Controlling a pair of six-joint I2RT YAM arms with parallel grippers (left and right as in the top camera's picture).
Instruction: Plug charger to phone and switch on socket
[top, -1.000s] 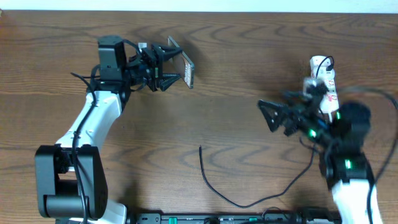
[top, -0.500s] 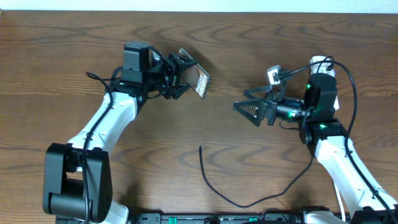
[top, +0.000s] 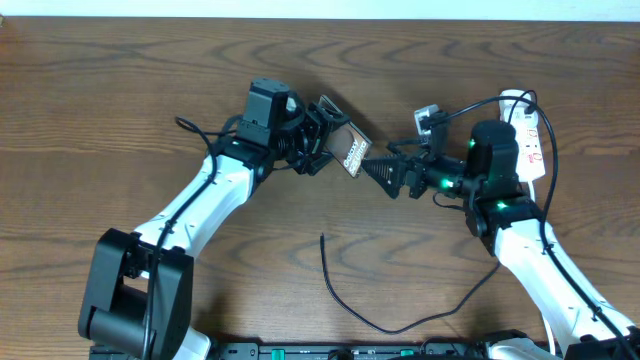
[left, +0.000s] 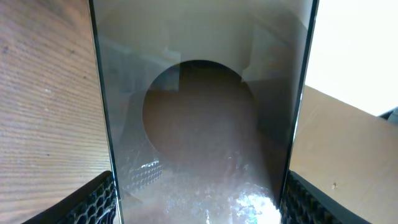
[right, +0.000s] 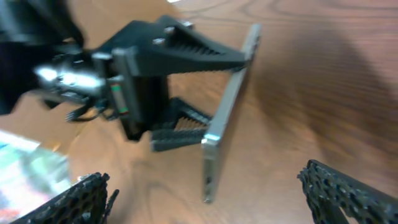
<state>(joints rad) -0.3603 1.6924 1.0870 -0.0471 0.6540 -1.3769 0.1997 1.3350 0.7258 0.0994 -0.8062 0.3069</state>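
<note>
Clamping the phone, left end effector, right end effector spread wide just beside it

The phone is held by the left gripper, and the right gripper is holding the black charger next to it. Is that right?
No. The right gripper is open and empty; the charger lies loose on the table, as the overhead view shows. The left gripper does hold the phone.
</note>
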